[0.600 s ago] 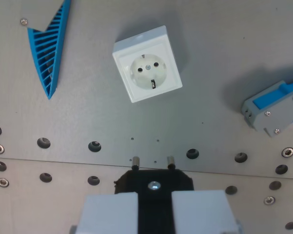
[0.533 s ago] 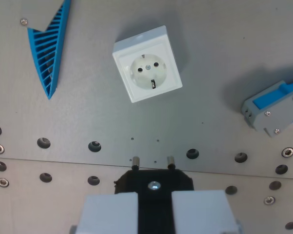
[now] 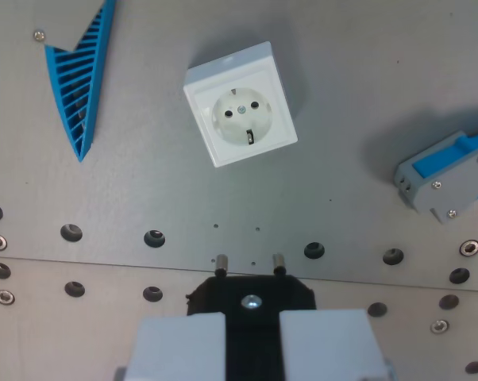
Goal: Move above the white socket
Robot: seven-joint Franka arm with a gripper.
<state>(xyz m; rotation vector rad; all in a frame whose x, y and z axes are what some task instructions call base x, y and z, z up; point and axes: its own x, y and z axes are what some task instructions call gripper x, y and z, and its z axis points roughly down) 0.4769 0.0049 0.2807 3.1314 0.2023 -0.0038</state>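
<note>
Wrist view. The tool, clamped on a black plug with two pins forward, sits at the lower edge. The white socket lies rotated on the grey table, upper centre, well apart from a blue ribbed wedge and a blue-grey connector; bare table surrounds it.

1. A white socket, square and turned slightly askew, lies face up on the grey metal table, in the upper middle of the wrist view.
2. At the bottom edge, the gripper holds a black plug between its pale jaws; the plug's two metal pins point toward the socket, well short of it.
3. A blue ribbed wedge lies at the wrist view's upper left.
4. A grey-and-blue part sits at the right edge.
5. Rows of bolt holes cross the table's lower half.
</note>
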